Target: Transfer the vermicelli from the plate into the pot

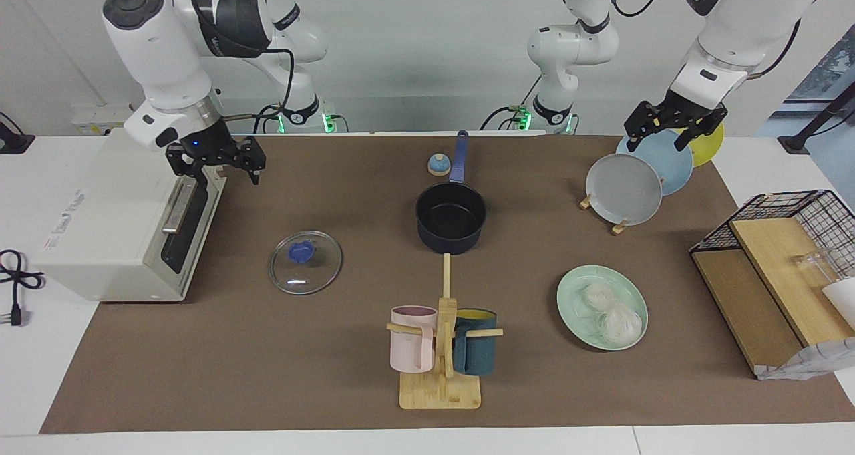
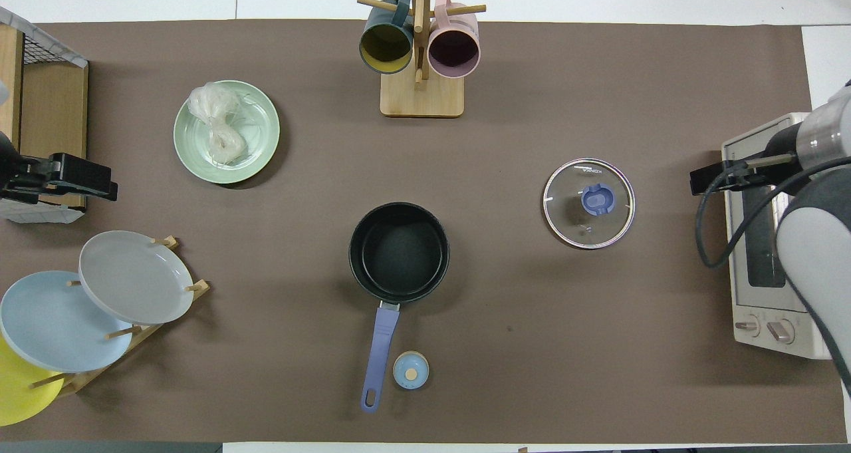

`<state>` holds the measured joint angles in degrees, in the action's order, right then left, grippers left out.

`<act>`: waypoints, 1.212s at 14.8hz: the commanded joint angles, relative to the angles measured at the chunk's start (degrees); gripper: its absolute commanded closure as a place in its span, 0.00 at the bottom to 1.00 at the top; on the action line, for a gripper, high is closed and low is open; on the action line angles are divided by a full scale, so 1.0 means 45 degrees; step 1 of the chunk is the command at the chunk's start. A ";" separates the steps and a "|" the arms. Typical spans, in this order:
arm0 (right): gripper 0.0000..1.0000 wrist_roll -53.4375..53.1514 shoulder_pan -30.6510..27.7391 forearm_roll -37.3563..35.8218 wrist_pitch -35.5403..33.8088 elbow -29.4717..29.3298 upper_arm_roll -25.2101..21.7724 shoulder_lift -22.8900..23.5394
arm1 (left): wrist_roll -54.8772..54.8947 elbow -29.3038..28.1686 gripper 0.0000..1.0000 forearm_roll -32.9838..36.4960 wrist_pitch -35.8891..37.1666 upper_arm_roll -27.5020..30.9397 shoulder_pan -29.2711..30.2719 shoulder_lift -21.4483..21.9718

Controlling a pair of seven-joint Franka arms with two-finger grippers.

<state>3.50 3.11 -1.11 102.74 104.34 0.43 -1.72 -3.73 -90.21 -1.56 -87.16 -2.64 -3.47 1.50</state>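
Note:
Two whitish vermicelli [image 1: 608, 311] nests lie on the mint-green plate [image 1: 568, 301], toward the left arm's end of the table; they also show in the overhead view [image 2: 216, 124] on the plate [image 2: 259, 140]. The dark navy pot [image 1: 451, 214] stands empty mid-table, nearer to the robots than the plate, its blue handle [image 2: 379, 353] pointing toward the robots. My left gripper [image 1: 673, 129] hangs open and empty above the plate rack. My right gripper [image 1: 215, 164] hangs open and empty over the front edge of the toaster oven.
A glass lid [image 1: 305, 261] lies between the pot and the toaster oven [image 1: 113, 228]. A mug tree [image 1: 441, 348] holds a pink and a teal mug. The rack holds grey [image 1: 624, 188], light blue and yellow plates. A small blue knob [image 1: 438, 165] sits by the pot handle. A wire-and-wood shelf [image 1: 768, 268] stands beside the plate.

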 commanded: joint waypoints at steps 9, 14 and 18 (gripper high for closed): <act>0.00 -0.0211 0.0755 0.0422 0.5410 0.1657 0.0061 0.3037 | -0.1514 0.0574 0.00 -0.0728 -0.4104 0.0060 -0.0186 -0.4920; 0.00 -0.0231 0.1048 0.1125 0.5743 0.1657 0.0061 0.3897 | -0.2745 0.0789 0.00 -0.0611 -0.6603 0.0079 -0.0186 -0.6856; 0.00 -0.0036 0.1243 0.1125 0.5743 0.1930 0.0061 0.3937 | -0.3741 0.0711 0.00 -0.0495 -0.7836 0.0080 -0.0225 -0.7462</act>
<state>2.69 8.68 3.14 127.28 111.56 0.50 16.56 -18.30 -88.49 -4.13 -120.41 -2.86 -3.78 -30.49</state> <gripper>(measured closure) 0.000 0.000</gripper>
